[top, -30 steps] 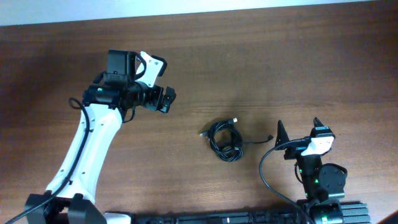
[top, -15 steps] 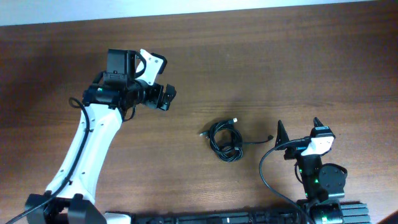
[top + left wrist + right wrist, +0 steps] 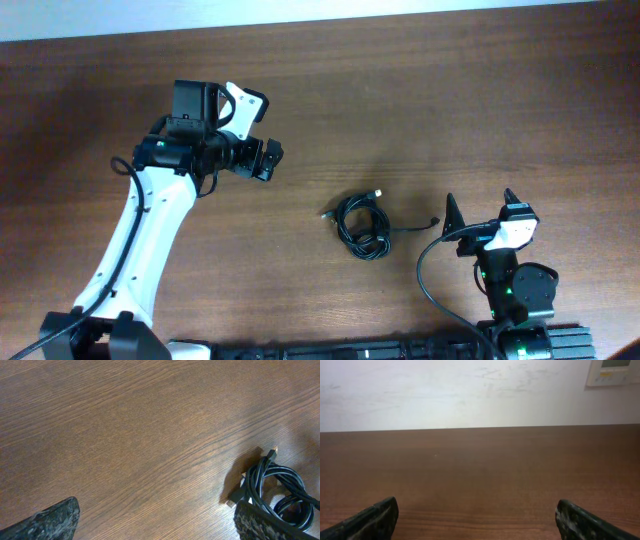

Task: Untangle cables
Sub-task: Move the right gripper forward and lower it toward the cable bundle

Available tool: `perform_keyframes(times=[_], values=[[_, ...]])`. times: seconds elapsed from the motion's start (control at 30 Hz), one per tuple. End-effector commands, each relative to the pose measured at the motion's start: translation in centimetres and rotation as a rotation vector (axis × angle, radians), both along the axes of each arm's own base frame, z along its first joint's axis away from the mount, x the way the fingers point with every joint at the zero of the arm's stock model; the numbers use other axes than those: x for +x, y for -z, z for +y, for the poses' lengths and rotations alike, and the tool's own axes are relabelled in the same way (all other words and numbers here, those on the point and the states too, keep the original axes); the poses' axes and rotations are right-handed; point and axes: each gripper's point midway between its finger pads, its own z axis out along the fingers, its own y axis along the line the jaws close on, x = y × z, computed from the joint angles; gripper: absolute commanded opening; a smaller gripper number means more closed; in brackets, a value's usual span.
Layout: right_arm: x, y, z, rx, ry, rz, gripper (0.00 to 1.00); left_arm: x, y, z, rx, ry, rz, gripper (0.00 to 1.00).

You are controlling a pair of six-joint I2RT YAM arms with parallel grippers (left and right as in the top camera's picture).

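Note:
The cables [image 3: 362,225] lie as one small black tangled bundle on the brown table, right of centre, with small plug ends sticking out to the left and right. My left gripper [image 3: 265,158] hovers up and to the left of the bundle, open and empty. In the left wrist view the cables [image 3: 278,485] sit at the lower right, partly behind that gripper's right fingertip [image 3: 260,524], and the left gripper [image 3: 157,525] stands wide open. My right gripper [image 3: 480,207] hovers to the right of the bundle near the table's front, open. The right wrist view shows the right gripper [image 3: 477,520] holding nothing, and no cables.
The wooden table [image 3: 450,100] stretches bare behind the bundle. A pale wall [image 3: 470,390] with a white wall panel [image 3: 615,371] rises beyond the far edge. The right arm's own thick black wire [image 3: 425,270] loops beside its base.

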Motion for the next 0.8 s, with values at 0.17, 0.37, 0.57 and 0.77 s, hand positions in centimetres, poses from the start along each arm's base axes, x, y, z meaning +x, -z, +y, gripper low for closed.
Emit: perform_keyframes(times=[0.17, 0.37, 0.57, 0.77], values=[[-0.3, -3.9, 2.1, 0.010, -0.124, -0.142, 0.99, 0.2, -0.5, -0.3, -0.011, 0.015, -0.007, 0.99], [-1.0, -6.2, 2.4, 0.137, -0.142, -0.145, 0.99, 0.3, -0.6, -0.3, -0.011, 0.015, -0.012, 0.99], [-2.0, -6.5, 2.4, 0.147, -0.135, -0.034, 0.99, 0.3, -0.6, -0.3, -0.011, 0.015, -0.012, 0.99], [-2.4, -6.8, 2.5, 0.157, -0.129, 0.117, 0.99, 0.3, -0.6, -0.3, -0.016, 0.008, -0.011, 0.99]])
